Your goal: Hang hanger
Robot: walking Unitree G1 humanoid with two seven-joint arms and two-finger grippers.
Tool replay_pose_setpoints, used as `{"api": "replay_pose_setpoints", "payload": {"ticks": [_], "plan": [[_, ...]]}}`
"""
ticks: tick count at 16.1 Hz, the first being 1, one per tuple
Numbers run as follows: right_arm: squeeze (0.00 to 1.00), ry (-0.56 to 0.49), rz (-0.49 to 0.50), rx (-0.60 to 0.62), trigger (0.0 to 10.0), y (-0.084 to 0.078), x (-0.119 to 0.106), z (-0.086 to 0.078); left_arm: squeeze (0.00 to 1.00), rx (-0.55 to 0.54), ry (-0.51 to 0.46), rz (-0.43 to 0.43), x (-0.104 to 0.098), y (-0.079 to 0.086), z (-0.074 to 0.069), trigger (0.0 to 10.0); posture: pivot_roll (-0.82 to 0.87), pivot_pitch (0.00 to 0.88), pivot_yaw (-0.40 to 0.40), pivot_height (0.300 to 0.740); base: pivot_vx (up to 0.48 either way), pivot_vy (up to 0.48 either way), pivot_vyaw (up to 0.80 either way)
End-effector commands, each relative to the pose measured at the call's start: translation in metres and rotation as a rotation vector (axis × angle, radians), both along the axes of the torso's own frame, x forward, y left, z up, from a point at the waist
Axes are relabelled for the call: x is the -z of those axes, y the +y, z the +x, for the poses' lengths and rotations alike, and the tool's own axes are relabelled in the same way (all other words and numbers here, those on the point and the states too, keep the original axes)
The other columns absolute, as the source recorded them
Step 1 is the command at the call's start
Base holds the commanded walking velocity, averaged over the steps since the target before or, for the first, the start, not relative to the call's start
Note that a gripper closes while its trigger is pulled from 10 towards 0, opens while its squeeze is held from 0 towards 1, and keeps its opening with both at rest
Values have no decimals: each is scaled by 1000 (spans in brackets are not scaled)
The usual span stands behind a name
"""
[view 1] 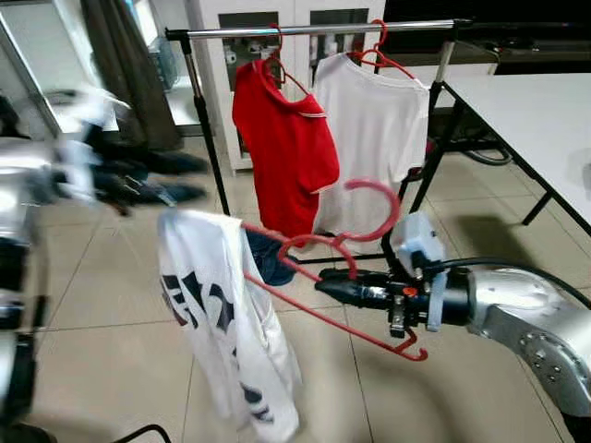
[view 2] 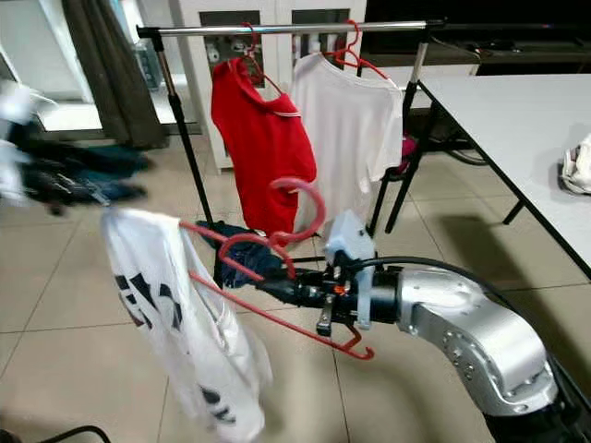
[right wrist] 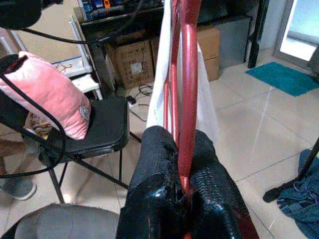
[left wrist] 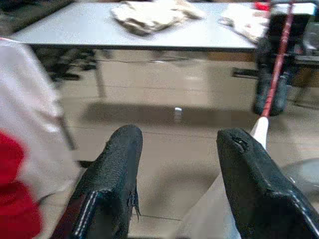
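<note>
My right gripper is shut on a red plastic hanger, near the base of its hook. A white T-shirt with dark print hangs from the hanger, slumped toward its left end. In the right wrist view the hanger bar runs between the closed fingers. Ahead stands a clothes rack with a silver rail. My left gripper is raised at the left, blurred; the left wrist view shows it open and holding nothing.
A red T-shirt and a white T-shirt hang on the rail on red hangers. Blue cloth lies at the rack's foot. A white table stands at the right. A black chair holds a pink cushion.
</note>
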State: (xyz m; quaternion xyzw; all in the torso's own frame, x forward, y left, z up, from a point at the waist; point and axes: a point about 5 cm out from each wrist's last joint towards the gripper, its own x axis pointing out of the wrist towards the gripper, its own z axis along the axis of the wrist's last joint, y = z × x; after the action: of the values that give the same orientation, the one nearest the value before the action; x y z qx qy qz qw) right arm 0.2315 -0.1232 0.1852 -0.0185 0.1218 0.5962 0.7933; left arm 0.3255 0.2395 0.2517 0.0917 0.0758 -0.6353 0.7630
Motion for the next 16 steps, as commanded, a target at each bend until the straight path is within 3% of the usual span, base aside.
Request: {"api": "replay_pose_setpoints", "payload": {"ticks": [1,3,8,10,12,14,16], "plan": [[0,-50,7,-30,0,2,-9,0,0,42,-24,19,-8,-7,1,10000,-149,0,78,740,0,0,0],[0,-53,-2,-55,0,3,-10,-2,0,105,28,-30,-13,-21,1,10000,-159,0,86,740,0,0,0],[0,-54,-14,-72,0,3,-9,0,0,199,92,-16,-7,-30,-10,10000,-164,0,83,740,0,0,0],[0,-53,-16,-75,0,2,-8,0,0,216,112,53,0,-28,-15,10000,-164,0,81,740,0,0,0],[0,-51,-23,-79,0,2,-8,1,0,217,95,187,11,-22,-17,10000,-164,0,77,740,0,0,0],[0,-52,-26,-83,0,2,-8,2,0,207,72,227,13,-20,-15,10000,-164,0,77,740,0,0,0],[0,-55,-28,-86,0,2,-9,3,0,194,57,233,16,-19,-10,3647,-170,0,74,740,0,0,0]]}}
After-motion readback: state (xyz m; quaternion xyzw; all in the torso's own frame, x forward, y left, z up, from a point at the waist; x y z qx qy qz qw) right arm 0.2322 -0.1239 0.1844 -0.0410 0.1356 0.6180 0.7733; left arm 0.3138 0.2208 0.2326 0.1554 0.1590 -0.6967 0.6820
